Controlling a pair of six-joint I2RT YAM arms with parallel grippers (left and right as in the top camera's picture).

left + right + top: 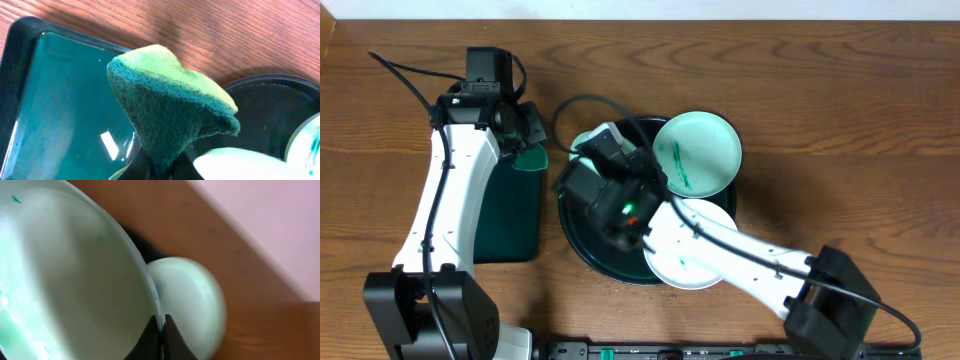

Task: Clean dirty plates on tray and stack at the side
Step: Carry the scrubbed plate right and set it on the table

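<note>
- L gripper [528,145] clenched on a green-and-yellow scrub sponge [170,105], pinched at its narrow end. It hangs betw. the rectangular dark green tray [65,100] and the large round dark glossy tray [585,235].
- R gripper [161,332] grasps the rim of a small round pale-mint plate [70,265] over the round tray's far-left part; in overhead it's mostly hidden by the wrist.
- 2nd plate w/ green smears [697,152]: tray's far-right, overlapping the rim.
- 3rd plate, white w/ green smears: tray's near-right edge, partly under the R arm.
- All on a brown wooden table [840,90].

Plates [697,150] on round tray [583,238]; rectangular tray [510,220] left of it.
</note>
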